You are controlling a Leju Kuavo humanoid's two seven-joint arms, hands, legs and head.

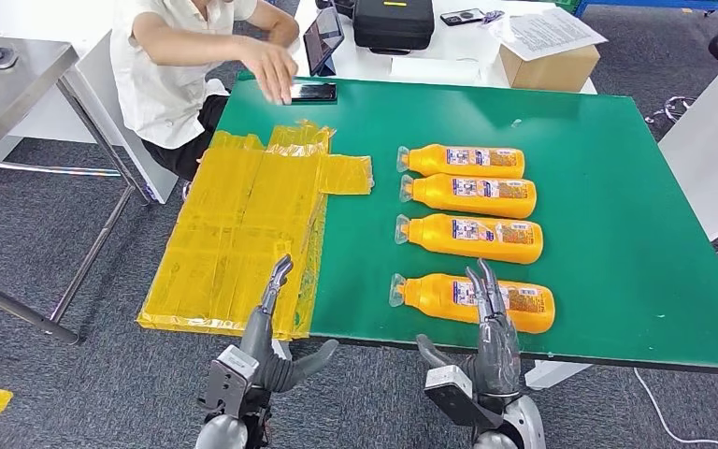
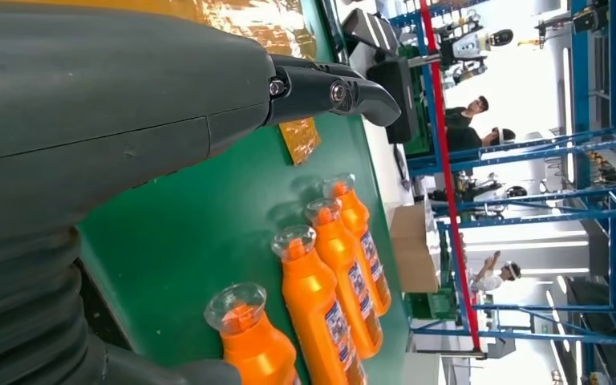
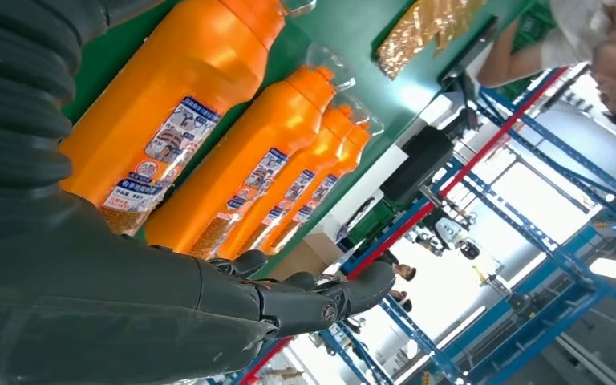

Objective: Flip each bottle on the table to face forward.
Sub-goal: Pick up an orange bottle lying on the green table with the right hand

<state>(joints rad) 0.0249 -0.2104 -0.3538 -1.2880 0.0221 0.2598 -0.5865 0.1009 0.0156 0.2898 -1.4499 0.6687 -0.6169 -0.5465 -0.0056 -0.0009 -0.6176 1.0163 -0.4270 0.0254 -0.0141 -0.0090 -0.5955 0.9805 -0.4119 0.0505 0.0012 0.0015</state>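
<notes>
On the green table (image 1: 617, 187), four orange bottles (image 1: 472, 197) lie on their sides in a column, labels up, clear caps pointing toward the yellow plastic sheets (image 1: 243, 234).

Nearest the robot, the fourth bottle (image 1: 435, 296) lies just under the fingertips of the right hand (image 1: 494, 341), whose fingers are stretched out straight and hold nothing. The left hand (image 1: 266, 346) hovers at the table's near edge over the yellow sheets, fingers extended and thumb spread, also empty. At the far side, a person's hand (image 1: 273, 67) reaches over a dark phone (image 1: 312, 92).
</notes>
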